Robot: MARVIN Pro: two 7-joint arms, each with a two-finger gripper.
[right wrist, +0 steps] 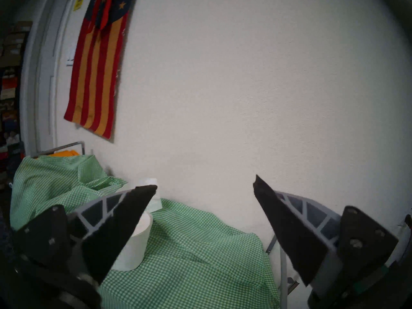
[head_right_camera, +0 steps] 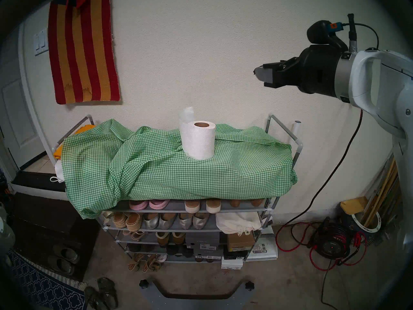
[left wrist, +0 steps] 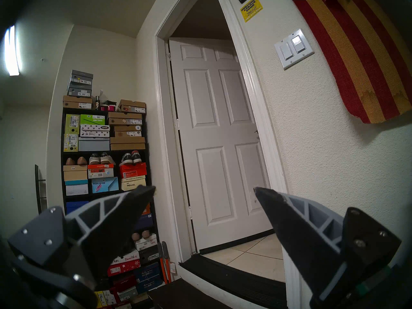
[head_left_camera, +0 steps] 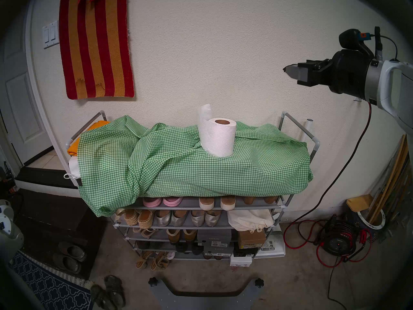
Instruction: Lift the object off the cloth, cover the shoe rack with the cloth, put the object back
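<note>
Paper roll (head_left_camera: pixel 218 138): standing upright on gingham cloth (head_left_camera: pixel 223 170), which is draping shoe rack (head_left_camera: pixel 314 144) top.
Right hand (right wrist: pixel 205 190): hovering wide open, empty; view slightly blurred.
Left hand (left wrist: pixel 204 191): spreading open, empty, apparently facing door (left wrist: pixel 220 134).

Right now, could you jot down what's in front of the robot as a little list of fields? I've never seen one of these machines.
paper roll: upright on the cloth, near the middle, loose sheet sticking up behind
cloth: green checks, draped over the rack's top, bunched at the left, one corner hanging down
shoe rack: lower shelves uncovered, shoes and boxes showing
right gripper: raised to the right of the roll, jaws open, empty
left gripper: jaws open, empty, facing a door
</note>
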